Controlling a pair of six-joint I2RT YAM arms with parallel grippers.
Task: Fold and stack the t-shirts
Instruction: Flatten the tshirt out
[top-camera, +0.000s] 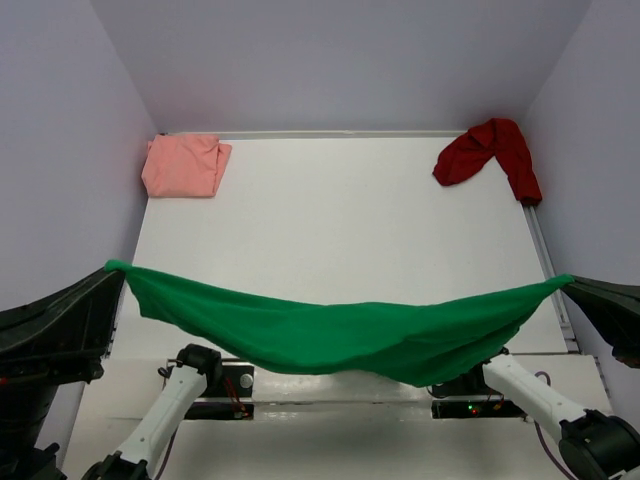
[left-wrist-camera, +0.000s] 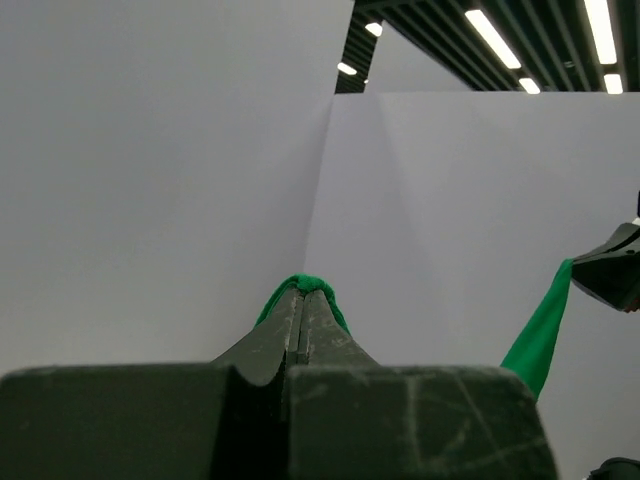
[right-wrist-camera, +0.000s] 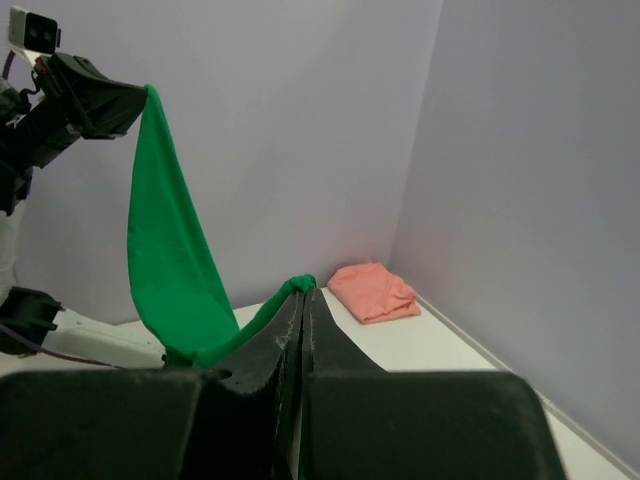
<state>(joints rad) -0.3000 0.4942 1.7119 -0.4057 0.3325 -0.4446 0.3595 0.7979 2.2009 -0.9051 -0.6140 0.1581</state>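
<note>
- Top view: the green t-shirt (top-camera: 340, 335) hangs in the air above the near edge of the table (top-camera: 340, 220), stretched between both arms and sagging in the middle.
- The left gripper (top-camera: 112, 268) pinches its left tip close to the left wall. The right gripper (top-camera: 568, 282) pinches its right tip just past the table's right rail.
- The salmon-pink t-shirt (top-camera: 183, 166) lies folded in the far left corner. The dark red t-shirt (top-camera: 490, 150) lies crumpled in the far right corner, one end over the rail. Bare tabletop lies between them and the hanging cloth.
- Left wrist view: the jaws are pressed together with a small fold of green cloth (left-wrist-camera: 305, 285) poking out at the tips. Plain wall fills the view ahead.
- Right wrist view: the jaws are likewise clamped on a green corner (right-wrist-camera: 298, 285), and the cloth runs up to the other claw (right-wrist-camera: 135, 100). The pink shirt (right-wrist-camera: 375, 293) sits against the corner walls.
</note>
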